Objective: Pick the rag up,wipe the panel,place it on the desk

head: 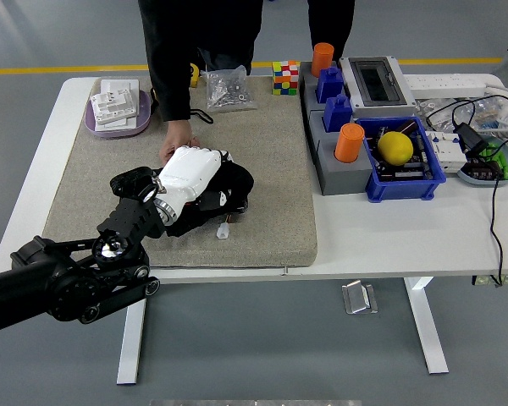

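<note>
**Left Hand on Rag and Panel, Centre-Left of Frame**

The left hand (190, 169) is seen left of centre in the frame, its white back facing up, with the black left arm (68, 279) entering from the lower left corner. The hand is laid over a black rag (231, 182), which is bunched under and just to the right of the palm. Whether the fingers are closed around the rag or merely pressed flat on it cannot be told, as they are hidden beneath the hand.

The rag is lying on a dark panel (212, 213), of which only the lower edge is visible below the hand. A small white connector (223, 231) is seen just below the panel's lower right corner. Panel and rag are resting on a grey felt mat (271, 161) that covers the left half of the white table (389, 237).

A person's hand (178, 135) is placed on the mat immediately above the robot hand, touching or nearly touching the panel's upper edge; the dark sleeve (171, 59) descends from the top of the frame.

In the upper left, a purple tray (97, 125) holding white cards is located. At upper centre, a bag of screws (229, 89) and a colour cube (285, 77) are positioned. In the right half, a blue bin (402, 182) containing a yellow ball (395, 147) is found.
</note>
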### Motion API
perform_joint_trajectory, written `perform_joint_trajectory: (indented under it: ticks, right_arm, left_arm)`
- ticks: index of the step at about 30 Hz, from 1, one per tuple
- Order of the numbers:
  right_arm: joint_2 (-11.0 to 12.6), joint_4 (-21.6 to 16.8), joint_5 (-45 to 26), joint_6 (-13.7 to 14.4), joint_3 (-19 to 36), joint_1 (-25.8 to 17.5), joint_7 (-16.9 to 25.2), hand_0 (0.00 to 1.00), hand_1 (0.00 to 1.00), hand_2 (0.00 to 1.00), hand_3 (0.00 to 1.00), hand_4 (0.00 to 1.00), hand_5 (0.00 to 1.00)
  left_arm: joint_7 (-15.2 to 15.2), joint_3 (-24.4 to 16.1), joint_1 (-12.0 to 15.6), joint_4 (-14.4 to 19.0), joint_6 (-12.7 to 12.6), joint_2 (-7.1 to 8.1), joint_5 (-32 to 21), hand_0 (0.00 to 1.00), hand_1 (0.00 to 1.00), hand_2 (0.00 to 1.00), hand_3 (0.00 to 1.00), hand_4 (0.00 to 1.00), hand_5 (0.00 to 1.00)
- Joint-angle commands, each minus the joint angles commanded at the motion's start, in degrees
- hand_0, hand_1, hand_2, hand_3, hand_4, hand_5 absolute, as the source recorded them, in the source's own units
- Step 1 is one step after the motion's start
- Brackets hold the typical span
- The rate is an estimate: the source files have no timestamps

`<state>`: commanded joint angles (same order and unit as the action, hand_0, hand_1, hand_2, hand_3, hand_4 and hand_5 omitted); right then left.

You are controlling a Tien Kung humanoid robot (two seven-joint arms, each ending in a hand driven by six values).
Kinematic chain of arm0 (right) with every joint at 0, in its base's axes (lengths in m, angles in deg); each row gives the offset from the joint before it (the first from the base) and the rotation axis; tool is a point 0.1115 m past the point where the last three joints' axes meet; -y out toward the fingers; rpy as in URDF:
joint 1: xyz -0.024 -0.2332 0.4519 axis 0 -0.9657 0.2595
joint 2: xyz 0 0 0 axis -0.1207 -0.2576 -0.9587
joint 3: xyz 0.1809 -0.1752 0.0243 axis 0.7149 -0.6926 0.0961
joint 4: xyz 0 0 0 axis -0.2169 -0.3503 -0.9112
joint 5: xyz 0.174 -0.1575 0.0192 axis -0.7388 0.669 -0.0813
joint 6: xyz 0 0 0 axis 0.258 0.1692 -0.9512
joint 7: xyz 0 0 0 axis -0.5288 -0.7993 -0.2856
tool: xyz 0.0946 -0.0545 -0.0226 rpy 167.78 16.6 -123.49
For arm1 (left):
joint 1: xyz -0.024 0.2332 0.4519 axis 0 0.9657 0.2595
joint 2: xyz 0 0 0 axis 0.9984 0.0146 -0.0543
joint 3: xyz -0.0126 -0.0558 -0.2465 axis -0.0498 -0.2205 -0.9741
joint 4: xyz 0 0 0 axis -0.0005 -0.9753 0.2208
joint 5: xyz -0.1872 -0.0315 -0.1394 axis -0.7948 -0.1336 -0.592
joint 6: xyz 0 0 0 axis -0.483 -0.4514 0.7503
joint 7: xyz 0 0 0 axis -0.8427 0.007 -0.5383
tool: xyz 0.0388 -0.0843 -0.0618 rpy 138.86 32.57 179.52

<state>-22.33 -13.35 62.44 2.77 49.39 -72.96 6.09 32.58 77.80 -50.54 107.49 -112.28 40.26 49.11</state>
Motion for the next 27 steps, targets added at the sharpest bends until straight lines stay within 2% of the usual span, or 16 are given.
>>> perform_joint_trajectory:
  ticks: [10, 27]
  right_arm:
    - [-0.1, 0.1, -0.1, 0.0, 0.0, 0.0, 0.0, 0.769, 0.600, 0.706, 0.640, 0.998, 0.579]
    - [-0.9, 0.2, 0.2, 0.4, 0.9, -0.8, 0.3, 0.770, 0.598, 0.706, 0.640, 0.998, 0.580]
  left_arm:
    - [0.3, 0.1, -0.5, 0.2, 0.0, -1.02, 0.1, 0.216, 0.089, 0.524, 0.467, 0.136, 0.002]
    - [0.2, -0.5, 1.0, -0.1, 0.2, 2.01, 0.6, 0.214, 0.089, 0.526, 0.469, 0.135, 0.002]
